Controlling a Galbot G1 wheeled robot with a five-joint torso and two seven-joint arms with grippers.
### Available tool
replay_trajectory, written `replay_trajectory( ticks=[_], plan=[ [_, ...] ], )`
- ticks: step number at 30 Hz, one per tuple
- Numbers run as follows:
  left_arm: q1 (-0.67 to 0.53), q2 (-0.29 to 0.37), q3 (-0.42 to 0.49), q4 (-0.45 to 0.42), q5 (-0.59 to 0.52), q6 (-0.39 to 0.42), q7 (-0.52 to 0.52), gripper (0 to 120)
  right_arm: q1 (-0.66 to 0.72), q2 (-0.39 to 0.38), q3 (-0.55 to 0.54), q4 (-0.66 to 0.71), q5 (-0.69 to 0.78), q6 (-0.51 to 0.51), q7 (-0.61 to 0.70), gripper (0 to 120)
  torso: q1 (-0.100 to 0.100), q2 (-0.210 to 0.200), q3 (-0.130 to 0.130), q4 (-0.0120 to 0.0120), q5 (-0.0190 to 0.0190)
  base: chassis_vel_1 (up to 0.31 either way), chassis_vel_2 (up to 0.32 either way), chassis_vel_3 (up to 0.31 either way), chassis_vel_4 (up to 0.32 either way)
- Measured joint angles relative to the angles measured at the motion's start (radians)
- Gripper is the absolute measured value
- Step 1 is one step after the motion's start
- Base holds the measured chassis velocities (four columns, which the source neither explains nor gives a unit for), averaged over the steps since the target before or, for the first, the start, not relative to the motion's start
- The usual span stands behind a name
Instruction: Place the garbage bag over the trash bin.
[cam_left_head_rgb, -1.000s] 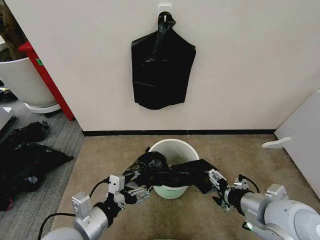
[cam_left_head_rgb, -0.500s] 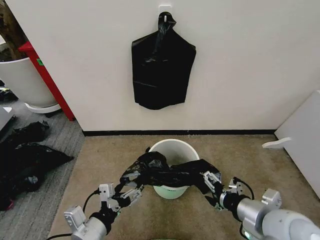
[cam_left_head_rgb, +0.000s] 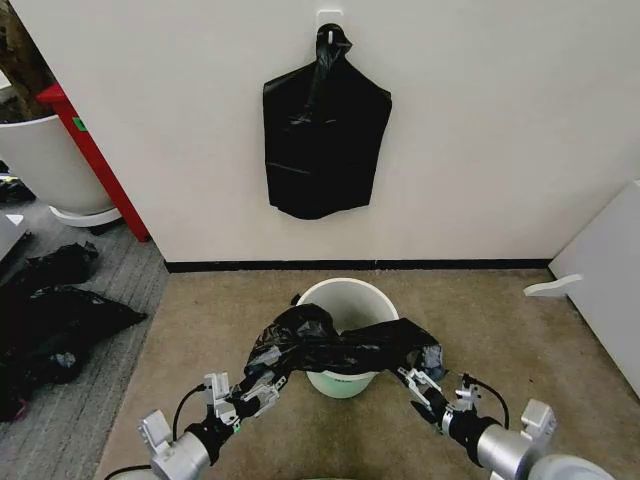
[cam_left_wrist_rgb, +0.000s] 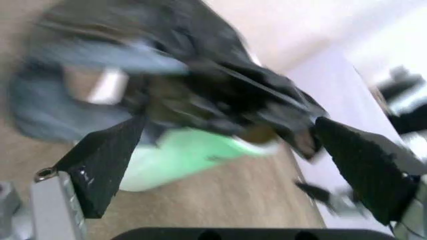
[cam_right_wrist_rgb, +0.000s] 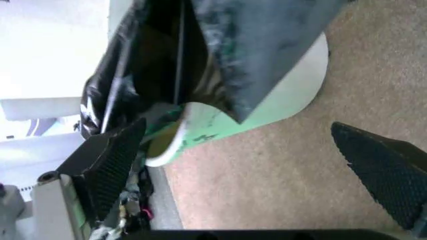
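Here's the trash bin (cam_left_head_rgb: 348, 300) standing on the tan carpet (cam_left_head_rgb: 470, 330) ahead of both hands, and the garbage bag (cam_left_head_rgb: 340, 345) is draped in a crumpled band across its near rim, spilling down the bin's sides towards each hand. The left hand (cam_left_head_rgb: 256, 390) sits low and just short of the bag's left end, its fingers (cam_left_wrist_rgb: 100, 160) spread wide and holding nothing. Over on the other side the right hand (cam_left_head_rgb: 420, 385) is just below the bag's right end, fingers (cam_right_wrist_rgb: 107, 165) parted too, nothing held between them.
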Motion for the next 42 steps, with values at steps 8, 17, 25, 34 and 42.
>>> replay_trajectory(
  ticks=[8, 17, 25, 34, 42],
  plan=[
    [0.179, 0.015, -0.013, -0.127, 0.013, -0.028, 0.056, 100, 0.004, -0.007, 0.008, -0.015, -0.035, 0.013, -0.016, 99, 0.0, 0.0, 0.0, 0.0004, 0.0005, 0.0, 0.0, 0.0, 0.0],
    [0.034, -0.062, 0.015, -0.023, -0.29, 0.058, -0.104, 100, 0.037, -0.013, 0.0, -0.007, -0.015, 0.014, 0.031, 99, 0.0, 0.0, 0.0, 0.0003, 0.0001, 0.0, 0.0, 0.0, 0.0],
    [-0.031, -0.076, 0.016, 0.076, -0.446, 0.094, -0.126, 100, 0.045, -0.019, 0.006, 0.003, -0.008, 0.017, 0.048, 100, 0.0, 0.0, 0.0, 0.0002, 0.0002, 0.0, 0.0, 0.0, 0.0],
    [-0.102, -0.118, 0.024, 0.16, -0.519, 0.122, -0.106, 100, 0.065, -0.012, -0.006, 0.006, -0.009, 0.017, 0.073, 99, 0.0, 0.0, 0.0, 0.0003, 0.0001, 0.0, 0.0, 0.0, 0.0],
    [-0.128, -0.129, 0.032, 0.177, -0.497, 0.127, -0.115, 88, 0.067, 0.0, -0.009, -0.018, -0.02, 0.037, 0.063, 99, 0.0, 0.0, 0.0, 0.0003, 0.0001, 0.0, 0.0, 0.0, 0.0]
  ],
)
